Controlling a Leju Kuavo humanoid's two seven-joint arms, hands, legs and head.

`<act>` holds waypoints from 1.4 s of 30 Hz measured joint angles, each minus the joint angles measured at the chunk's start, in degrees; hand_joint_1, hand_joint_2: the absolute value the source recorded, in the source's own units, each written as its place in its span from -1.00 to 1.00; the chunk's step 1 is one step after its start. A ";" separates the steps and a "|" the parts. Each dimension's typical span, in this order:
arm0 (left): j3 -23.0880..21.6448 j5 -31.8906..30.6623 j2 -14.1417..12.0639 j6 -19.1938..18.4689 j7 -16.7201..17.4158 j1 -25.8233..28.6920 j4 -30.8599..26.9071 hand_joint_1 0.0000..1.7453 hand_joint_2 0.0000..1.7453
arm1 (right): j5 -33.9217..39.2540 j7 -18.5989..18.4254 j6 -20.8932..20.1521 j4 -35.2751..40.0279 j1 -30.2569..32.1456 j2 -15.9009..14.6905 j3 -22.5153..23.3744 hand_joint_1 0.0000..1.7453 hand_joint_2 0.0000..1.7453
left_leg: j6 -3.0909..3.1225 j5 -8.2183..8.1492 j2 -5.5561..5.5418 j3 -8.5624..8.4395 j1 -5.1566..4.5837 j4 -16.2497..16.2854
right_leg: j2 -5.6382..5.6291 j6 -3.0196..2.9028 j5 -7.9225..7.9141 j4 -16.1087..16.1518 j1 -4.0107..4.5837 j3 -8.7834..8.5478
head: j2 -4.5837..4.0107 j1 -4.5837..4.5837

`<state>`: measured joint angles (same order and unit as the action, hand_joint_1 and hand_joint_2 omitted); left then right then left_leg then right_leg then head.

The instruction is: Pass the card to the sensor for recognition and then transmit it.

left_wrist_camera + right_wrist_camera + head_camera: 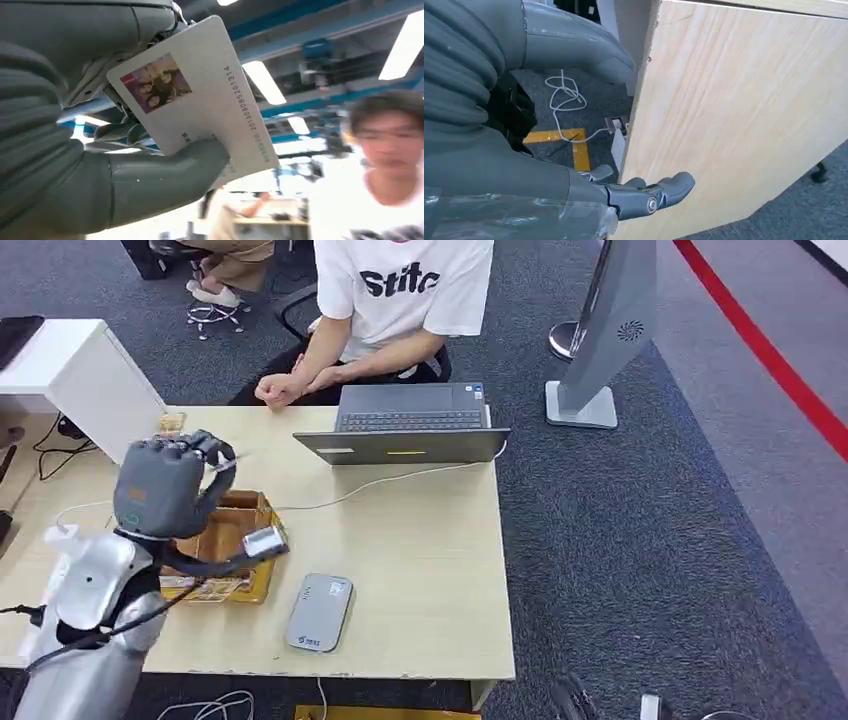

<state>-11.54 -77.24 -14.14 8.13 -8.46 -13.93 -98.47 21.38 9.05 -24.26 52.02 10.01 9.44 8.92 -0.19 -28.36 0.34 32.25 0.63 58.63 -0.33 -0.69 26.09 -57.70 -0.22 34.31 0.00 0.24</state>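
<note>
Card (200,100) sits pinched between the thick thumb and darker fingers of the left hand (165,485), raised above the wooden box (235,530) at the desk's (420,560) left side, well clear of the grey card reader (320,612). Doing this step well probably means lowering the card flat over the reader, face parallel to its top, without loosening the pinch. The right hand (644,195) hangs beside the desk edge, fingers spread, holding nothing.
</note>
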 joint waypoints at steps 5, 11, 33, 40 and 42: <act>-4.24 4.94 -0.85 -4.37 -2.73 6.63 -4.24 1.00 1.00 | -0.59 0.11 -0.52 -0.24 0.08 0.00 0.79 -1.00 1.00 | 0.02 -0.07 0.00 -0.01 0.00 0.00 | 0.00 0.02 0.03 0.00 -0.01 0.00 | 0.00 -0.04; -11.76 9.71 -5.49 -5.05 -4.39 12.74 -4.61 1.00 1.00 | -1.82 0.13 -1.68 -0.83 -0.17 -0.04 2.12 -1.00 1.00 | 0.02 -0.07 -0.01 0.01 0.02 0.00 | 0.02 -0.01 0.05 0.00 0.01 0.00 | 0.00 -0.02; -16.57 13.31 -8.09 -14.95 -2.95 16.25 1.25 1.00 1.00 | -3.78 -0.42 -3.19 -2.25 -1.72 -0.04 3.61 -1.00 1.00 | 0.03 -0.06 -0.04 0.00 0.02 -0.01 | 0.11 -0.01 0.05 0.00 0.01 -0.04 | 0.00 0.00; -17.79 13.46 -8.15 -15.19 -2.82 16.64 6.12 1.00 1.00 | -3.78 -0.28 -3.19 -3.69 -2.68 -0.04 3.61 -1.00 1.00 | 0.03 -0.06 -0.05 0.01 0.02 -0.01 | 0.12 -0.01 0.05 0.00 0.01 -0.04 | 0.00 0.00; -17.85 13.46 -8.15 -15.19 -2.82 16.64 6.39 1.00 1.00 | -3.78 -0.28 -3.19 -3.85 -2.69 -0.04 3.61 -1.00 1.00 | 0.03 -0.06 -0.05 0.01 0.02 -0.01 | 0.12 -0.01 0.05 0.00 0.01 -0.04 | 0.00 0.02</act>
<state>-29.40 -63.78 -22.29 -7.06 -11.28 2.71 -92.08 17.59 8.76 -27.45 48.17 7.32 9.40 12.52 -0.16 -28.42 0.29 32.26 0.65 58.62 -0.21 -0.71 26.14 -57.70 -0.21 34.27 0.00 0.26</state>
